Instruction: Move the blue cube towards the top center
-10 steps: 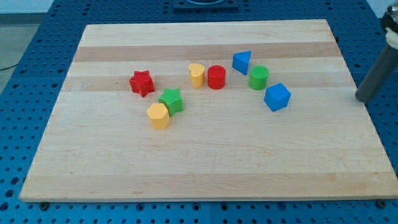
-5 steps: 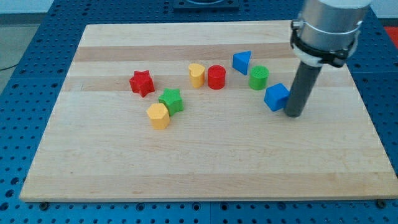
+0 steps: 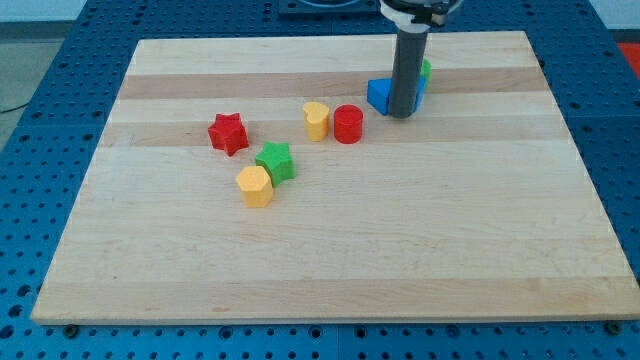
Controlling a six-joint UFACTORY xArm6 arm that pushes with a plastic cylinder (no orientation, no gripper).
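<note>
My tip (image 3: 403, 114) rests on the board at the view's upper middle, right of the red cylinder (image 3: 348, 124). A blue block (image 3: 378, 96) touches the rod's left side. A sliver of another blue block (image 3: 420, 92) shows at the rod's right side, with part of the green cylinder (image 3: 427, 69) just above it. The rod hides part of these, but the left blue piece is the triangular block and the right one is the cube.
A yellow block (image 3: 317, 119) stands left of the red cylinder. A red star (image 3: 228, 132), a green star (image 3: 275, 160) and a second yellow block (image 3: 255, 185) sit at the view's left middle of the wooden board (image 3: 330, 270).
The rod came in from the view's right edge, met the blue cube, and swept up and left. The blue cube and green cylinder moved up toward the top with it.
</note>
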